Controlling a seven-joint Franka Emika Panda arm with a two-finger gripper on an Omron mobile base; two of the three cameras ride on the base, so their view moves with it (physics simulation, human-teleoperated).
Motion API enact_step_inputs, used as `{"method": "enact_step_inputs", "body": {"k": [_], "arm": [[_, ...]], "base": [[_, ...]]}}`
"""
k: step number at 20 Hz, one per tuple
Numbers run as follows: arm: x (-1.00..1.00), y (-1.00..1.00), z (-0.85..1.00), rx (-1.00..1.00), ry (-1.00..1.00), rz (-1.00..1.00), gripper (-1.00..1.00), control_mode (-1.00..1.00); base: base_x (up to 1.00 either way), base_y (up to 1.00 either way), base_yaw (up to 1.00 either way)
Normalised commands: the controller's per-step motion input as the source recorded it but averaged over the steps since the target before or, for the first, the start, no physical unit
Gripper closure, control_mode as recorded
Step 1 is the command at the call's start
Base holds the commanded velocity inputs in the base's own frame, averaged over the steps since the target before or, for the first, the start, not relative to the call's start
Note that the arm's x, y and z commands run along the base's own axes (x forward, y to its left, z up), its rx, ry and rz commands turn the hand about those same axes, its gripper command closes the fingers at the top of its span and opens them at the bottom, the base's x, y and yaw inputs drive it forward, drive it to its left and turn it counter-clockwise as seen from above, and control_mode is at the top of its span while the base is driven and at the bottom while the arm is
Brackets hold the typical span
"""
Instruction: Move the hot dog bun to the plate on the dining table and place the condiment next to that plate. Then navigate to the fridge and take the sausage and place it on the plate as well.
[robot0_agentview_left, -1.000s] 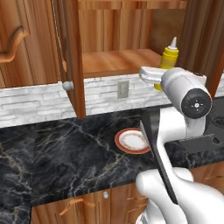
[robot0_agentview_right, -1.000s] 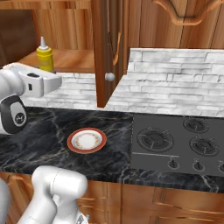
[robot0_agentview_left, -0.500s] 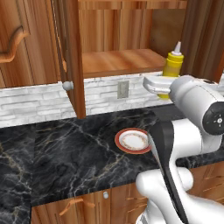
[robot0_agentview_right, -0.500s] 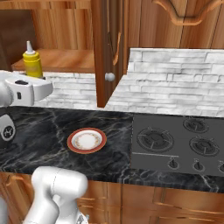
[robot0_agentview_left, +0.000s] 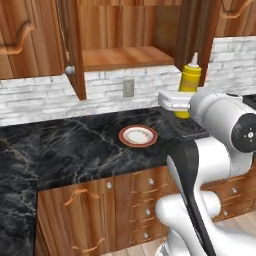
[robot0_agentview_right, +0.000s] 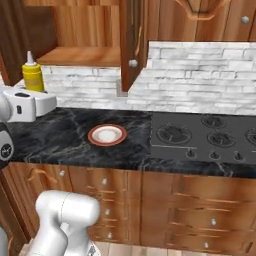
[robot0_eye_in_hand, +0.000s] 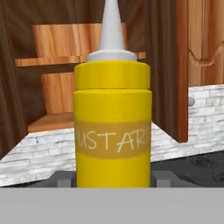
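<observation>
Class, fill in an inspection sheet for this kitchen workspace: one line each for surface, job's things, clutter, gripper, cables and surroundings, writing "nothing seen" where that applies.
Surface: black marble counter over wooden drawer cabinets, with a cooktop set into it.
Job's things: yellow mustard bottle upright between the finger tips, lifted off the counter, pale nozzle up.
Clutter: white plate with a red-orange rim on the counter, nothing on it.
Gripper: gripper closed on the mustard bottle, one finger tip on each side of its base.
Cables: nothing seen.
Surroundings: open wooden wall cabinet with a bare shelf, white brick backsplash, wall outlet.
</observation>
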Motion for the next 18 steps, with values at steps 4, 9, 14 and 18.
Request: {"method": "enact_step_inputs", "body": {"k": [4,9,14,18], "arm": [[0.00,0.00,0.00,0.00,0.00,0.00,1.00,1.00],[0.00,0.00,0.00,0.00,0.00,0.00,1.00,1.00],[0.00,0.00,0.00,0.00,0.00,0.00,1.00,1.00],[0.00,0.00,0.00,0.00,0.00,0.00,1.00,1.00]], "base": [[-0.91,-0.12,-0.51],[-0.55,-0.07,-0.72],[-0.39,-0.13,-0.77],[-0.11,-0.34,-0.79]]}}
